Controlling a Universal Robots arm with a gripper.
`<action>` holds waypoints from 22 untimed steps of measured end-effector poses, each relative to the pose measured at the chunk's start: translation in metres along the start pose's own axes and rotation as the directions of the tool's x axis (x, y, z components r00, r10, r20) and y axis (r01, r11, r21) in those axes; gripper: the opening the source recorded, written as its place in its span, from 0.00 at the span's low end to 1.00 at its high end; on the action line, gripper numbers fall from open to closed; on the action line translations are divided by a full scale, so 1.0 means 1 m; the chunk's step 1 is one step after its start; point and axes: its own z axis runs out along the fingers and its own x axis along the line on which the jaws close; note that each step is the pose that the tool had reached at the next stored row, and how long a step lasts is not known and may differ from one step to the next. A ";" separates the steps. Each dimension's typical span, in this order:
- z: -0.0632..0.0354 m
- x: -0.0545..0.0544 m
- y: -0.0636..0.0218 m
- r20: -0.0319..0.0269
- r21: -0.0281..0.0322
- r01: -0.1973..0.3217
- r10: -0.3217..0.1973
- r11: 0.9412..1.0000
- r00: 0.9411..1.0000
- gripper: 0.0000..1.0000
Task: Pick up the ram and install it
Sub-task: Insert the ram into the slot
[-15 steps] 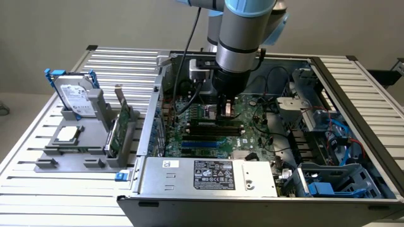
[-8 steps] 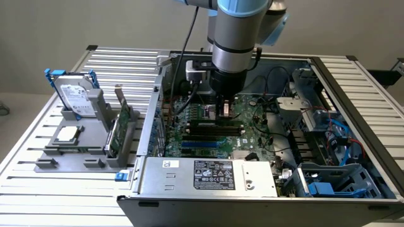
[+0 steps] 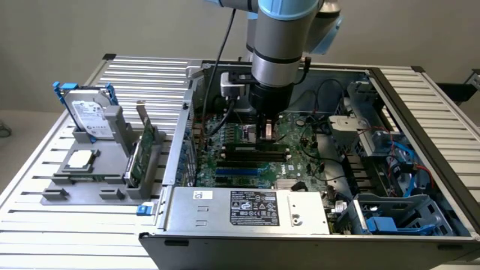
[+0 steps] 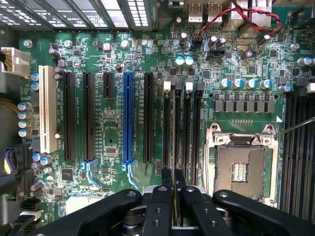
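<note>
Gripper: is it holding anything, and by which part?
The gripper is shut on the ram, seen edge-on, pinching its two flat faces near the top edge, over the memory slots.

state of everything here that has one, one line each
gripper: shut on the ram
ram: held edge-on over the memory slots
memory slots: empty
cpu socket: empty
blue slot: empty
case: side open
hard drive: upright in the holder
card: upright in the holder
processor: flat on the holder
</note>
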 end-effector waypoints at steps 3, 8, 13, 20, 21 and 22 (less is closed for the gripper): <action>0.0004 0.001 -0.0001 -0.003 0.000 0.000 0.000 1.000 1.000 0.13; 0.0010 0.002 -0.0013 -0.005 0.000 0.000 0.000 1.000 1.000 0.13; 0.0011 0.003 -0.0018 -0.007 0.000 0.000 0.000 1.000 1.000 0.13; 0.0030 0.004 -0.0019 -0.008 0.000 0.000 0.000 1.000 1.000 0.13; 0.0038 0.004 -0.0019 -0.008 0.000 0.000 0.000 1.000 1.000 0.13; 0.0046 0.004 -0.0019 -0.008 0.000 0.000 0.000 1.000 1.000 0.13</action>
